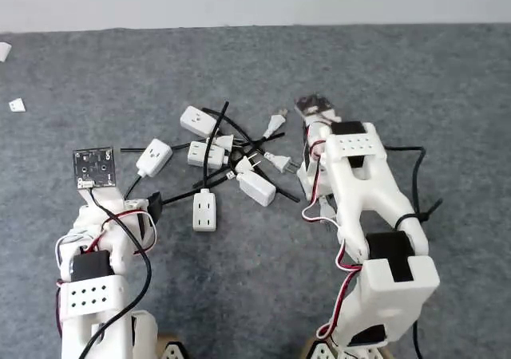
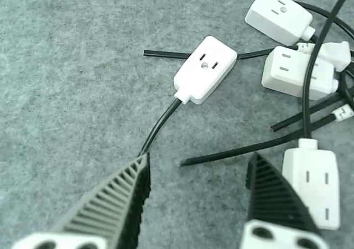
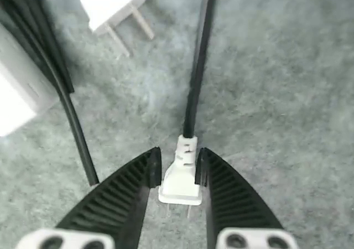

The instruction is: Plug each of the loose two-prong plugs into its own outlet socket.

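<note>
Several white outlet sockets on short black cords lie tangled mid-table, among them a socket at the left and a socket nearest the front. Loose two-prong plugs lie at the pile's right side. My left gripper is open low over the carpet, with the left socket ahead of it and the front socket beside one finger. My right gripper is part open around a white plug whose black cord runs away from it. Another plug lies beyond.
Grey carpet covers the table, with open room at the back and right. Two small white scraps lie at the far left. The right arm stands beside the pile, its black cable looping to the right.
</note>
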